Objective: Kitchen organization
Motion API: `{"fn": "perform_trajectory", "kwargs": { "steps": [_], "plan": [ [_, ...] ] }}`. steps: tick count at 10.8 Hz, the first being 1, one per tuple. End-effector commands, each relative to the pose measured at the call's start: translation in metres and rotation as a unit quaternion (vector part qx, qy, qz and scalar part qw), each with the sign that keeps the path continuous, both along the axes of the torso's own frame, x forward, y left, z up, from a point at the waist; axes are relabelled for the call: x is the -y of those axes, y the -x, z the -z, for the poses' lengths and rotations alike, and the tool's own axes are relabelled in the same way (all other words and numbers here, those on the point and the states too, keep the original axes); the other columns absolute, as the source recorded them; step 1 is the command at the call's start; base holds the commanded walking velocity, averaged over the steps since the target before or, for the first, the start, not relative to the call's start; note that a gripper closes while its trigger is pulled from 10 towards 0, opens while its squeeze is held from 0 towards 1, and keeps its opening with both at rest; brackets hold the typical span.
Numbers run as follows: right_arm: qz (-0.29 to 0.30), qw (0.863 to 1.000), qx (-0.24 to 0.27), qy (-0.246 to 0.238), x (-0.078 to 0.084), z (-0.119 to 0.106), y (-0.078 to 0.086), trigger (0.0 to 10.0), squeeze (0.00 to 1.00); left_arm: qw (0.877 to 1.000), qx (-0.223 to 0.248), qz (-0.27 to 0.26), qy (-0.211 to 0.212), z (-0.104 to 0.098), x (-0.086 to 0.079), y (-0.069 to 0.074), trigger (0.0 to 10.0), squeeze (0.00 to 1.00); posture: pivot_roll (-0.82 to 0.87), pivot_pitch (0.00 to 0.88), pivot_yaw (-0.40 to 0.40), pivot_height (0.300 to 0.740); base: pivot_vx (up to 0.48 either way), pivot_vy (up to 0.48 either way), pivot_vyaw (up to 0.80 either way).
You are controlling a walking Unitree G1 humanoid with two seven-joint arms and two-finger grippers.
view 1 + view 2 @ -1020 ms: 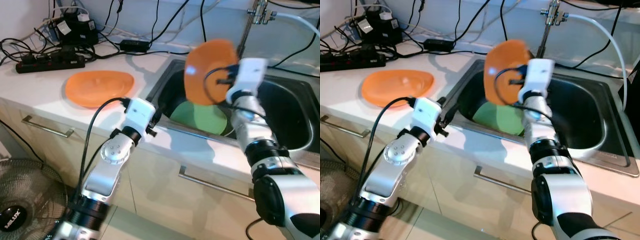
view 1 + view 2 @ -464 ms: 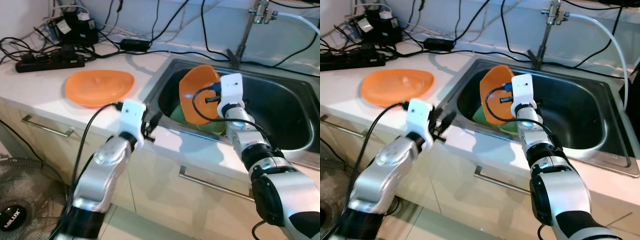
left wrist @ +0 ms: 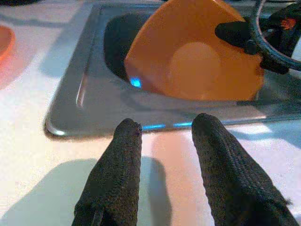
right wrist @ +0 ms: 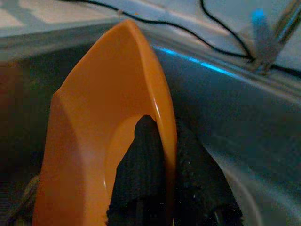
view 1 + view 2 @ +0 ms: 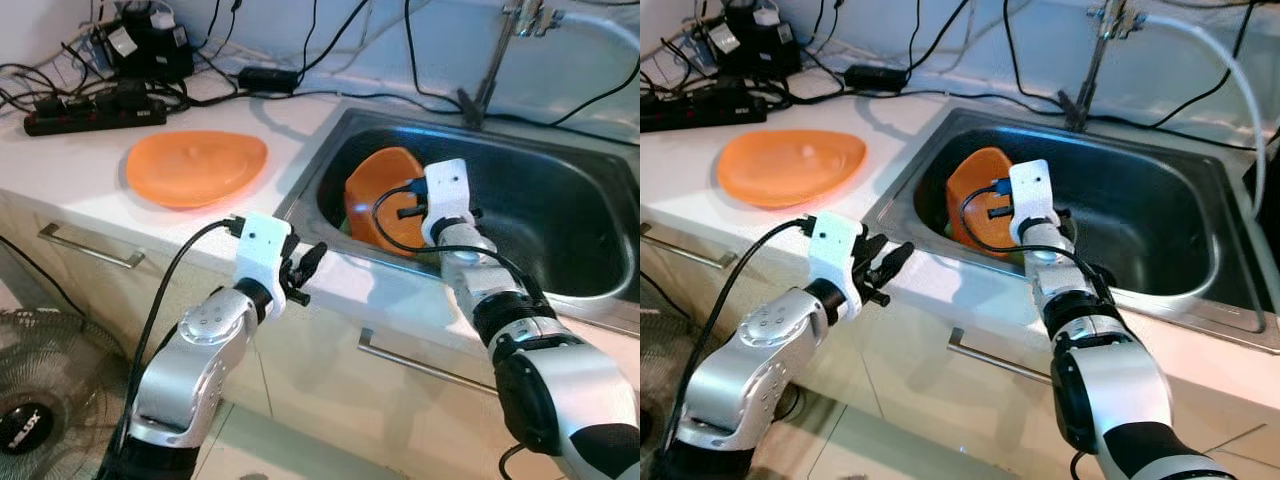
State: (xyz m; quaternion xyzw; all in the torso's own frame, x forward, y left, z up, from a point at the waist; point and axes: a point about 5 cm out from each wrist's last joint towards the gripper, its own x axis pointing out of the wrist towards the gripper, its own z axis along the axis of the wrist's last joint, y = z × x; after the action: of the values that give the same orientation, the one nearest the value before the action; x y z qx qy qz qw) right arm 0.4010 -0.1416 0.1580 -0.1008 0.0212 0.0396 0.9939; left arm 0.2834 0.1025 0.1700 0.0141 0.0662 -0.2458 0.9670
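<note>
An orange bowl [image 5: 383,197] stands tilted on its edge inside the steel sink [image 5: 560,215]. My right gripper [image 4: 167,141] is shut on the bowl's rim, one finger [image 4: 139,175] inside it and the other outside. A flat orange plate [image 5: 196,167] lies on the white counter to the left of the sink. My left gripper [image 5: 306,262] hovers open over the counter's front edge by the sink's left corner, holding nothing. Its two fingertips [image 3: 126,141] point at the bowl [image 3: 197,59] from about a hand's width away.
A power strip [image 5: 85,110] and tangled cables crowd the back left of the counter. The tap [image 5: 492,55] rises behind the sink. Drawer handles [image 5: 88,248] run along the cabinet front, and a floor fan [image 5: 30,400] stands at lower left.
My right gripper has lowered the orange bowl from above the sink down into the basin, where it now covers the green plate. My left arm has lowered slightly over the counter edge.
</note>
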Motion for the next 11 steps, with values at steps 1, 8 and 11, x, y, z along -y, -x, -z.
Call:
{"fn": "perform_trajectory", "kwargs": {
  "steps": [1,8,11],
  "plan": [
    [0.001,1.000,-0.012,-0.017,-0.001,0.003,0.001,10.0,0.00,1.000,-0.010,0.015,0.007,-0.001,0.004,0.007,10.0,0.00,0.32,0.119,-0.008,0.740,0.000,0.000,0.00],
    [-0.027,0.998,-0.045,-0.019,-0.014,0.020,0.007,10.0,0.93,0.999,-0.039,0.011,0.010,0.003,0.005,0.020,10.0,0.00,0.34,0.142,-0.018,0.740,0.000,0.000,0.00],
    [-0.028,0.999,-0.044,-0.013,-0.013,0.020,0.006,10.0,0.00,0.999,-0.041,0.007,0.010,0.003,0.005,0.019,10.0,0.00,0.33,0.148,-0.025,0.740,0.000,0.000,0.00]
  ]
}}
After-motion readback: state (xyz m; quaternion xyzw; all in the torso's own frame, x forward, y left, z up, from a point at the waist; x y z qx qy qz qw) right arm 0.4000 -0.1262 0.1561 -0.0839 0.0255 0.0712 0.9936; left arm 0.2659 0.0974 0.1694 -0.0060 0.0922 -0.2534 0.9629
